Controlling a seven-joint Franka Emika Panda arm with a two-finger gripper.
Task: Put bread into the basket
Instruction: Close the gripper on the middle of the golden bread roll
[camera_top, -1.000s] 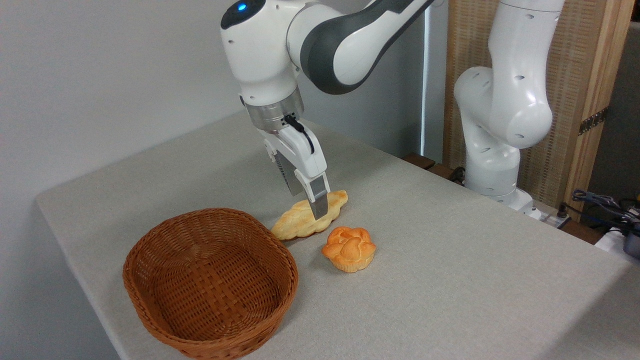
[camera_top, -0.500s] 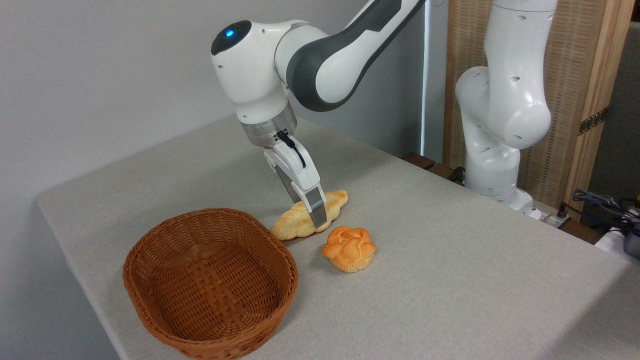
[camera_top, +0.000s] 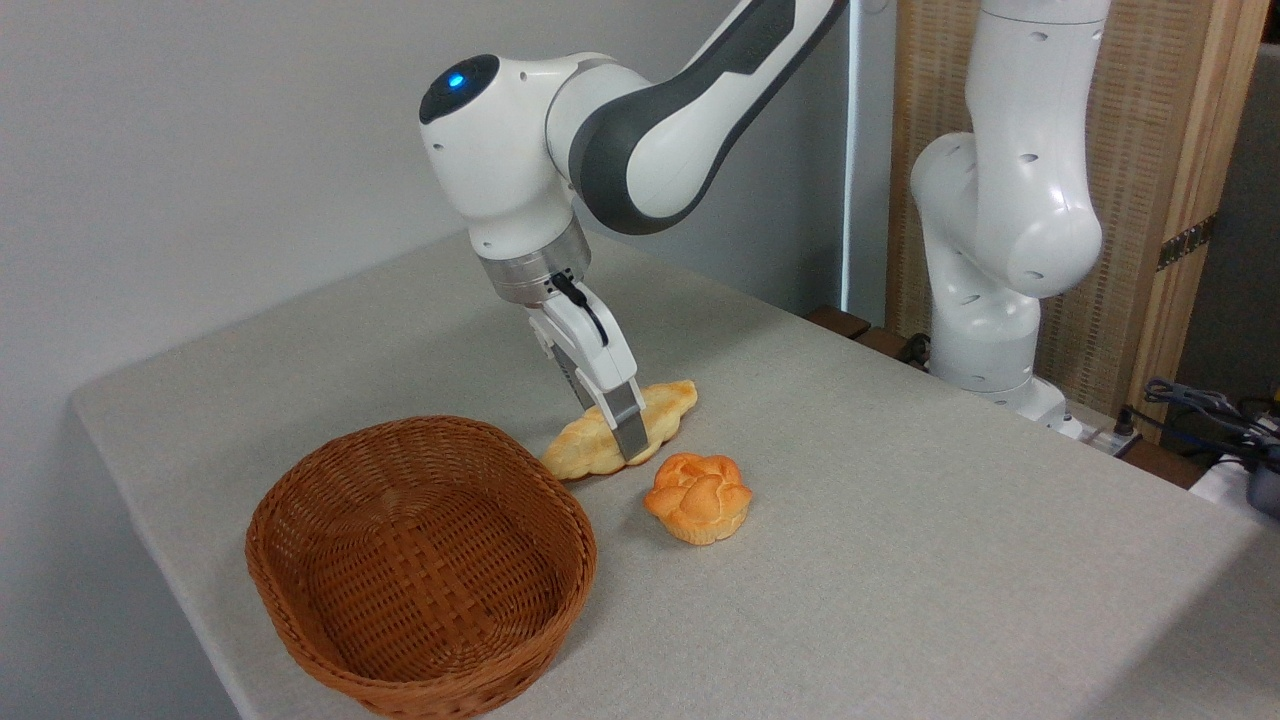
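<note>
Bread (camera_top: 662, 412) lay on table (camera_top: 900, 560); we saw gripper (camera_top: 628, 440) straddling it, jaw closure unclear. Basket (camera_top: 300, 590) empty; lift and transfer remained.

This looks like a robotics lab or test room rather than a home kitchen. A white and grey robot arm (camera_top: 640, 120) is bolted beside a plain table (camera_top: 900, 560) covered in grey cloth, set against a bare pale wall (camera_top: 200, 150). The food on the table is laid out like props: a braided loaf (camera_top: 665, 408), a small orange bun (camera_top: 698, 497) and an empty woven wicker basket (camera_top: 420, 565), with no dishes or cooking gear around them. Behind the arm stands a wood-framed panel of woven matting (camera_top: 1150, 150), and at the far right edge loose cables (camera_top: 1200, 405) and a power strip (camera_top: 1110, 435) lie low beside the table.
</note>
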